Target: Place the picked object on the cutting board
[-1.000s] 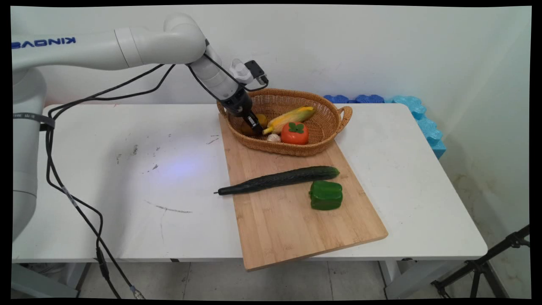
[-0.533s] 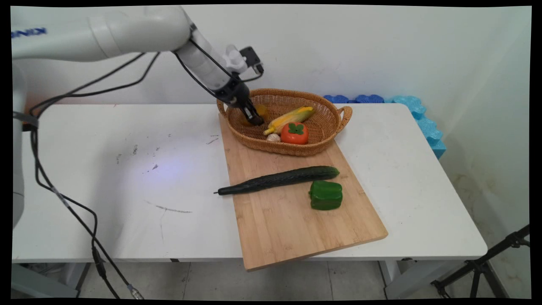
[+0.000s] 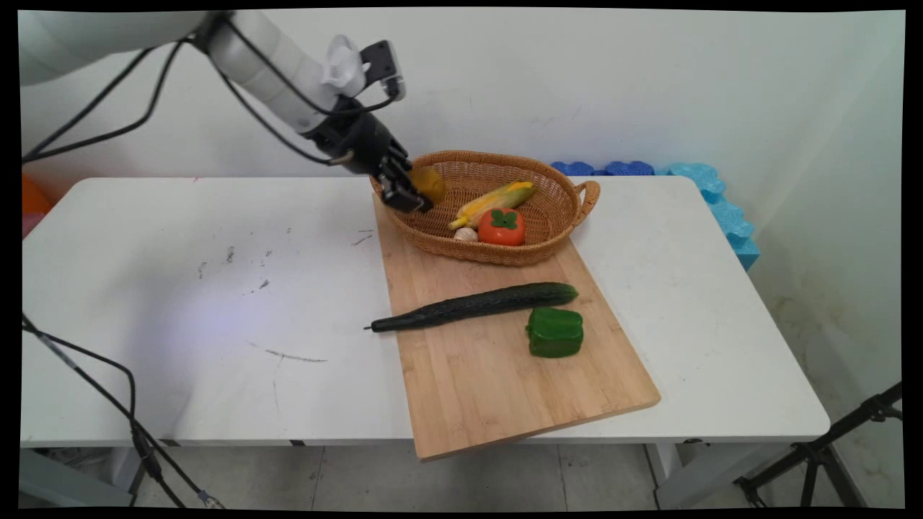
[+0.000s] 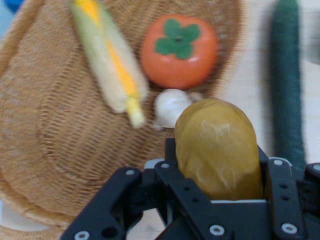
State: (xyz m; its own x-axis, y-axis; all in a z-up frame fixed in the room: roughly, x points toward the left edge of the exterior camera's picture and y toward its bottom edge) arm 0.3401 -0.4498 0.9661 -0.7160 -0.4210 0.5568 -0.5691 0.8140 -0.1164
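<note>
My gripper (image 3: 409, 193) is shut on a yellow-brown potato (image 3: 428, 183) and holds it in the air over the left end of the wicker basket (image 3: 559, 209). In the hand view the potato (image 4: 216, 149) sits between the black fingers (image 4: 172, 170), with the basket (image 4: 60, 140) below. Inside the basket lie a corn cob (image 3: 494, 202) (image 4: 107, 65), an orange persimmon (image 3: 502, 226) (image 4: 179, 50) and a small garlic bulb (image 3: 466, 234) (image 4: 171, 107).
The basket stands on the far end of a wooden cutting board (image 3: 497, 375). A long cucumber (image 3: 476, 305) (image 4: 287, 80) and a green bell pepper (image 3: 555, 331) lie on the board. Blue foam (image 3: 714, 194) lines the table's far right edge.
The gripper has risen out of the basket's left end with the potato in it and moved up and to the left. The other items have not moved.
</note>
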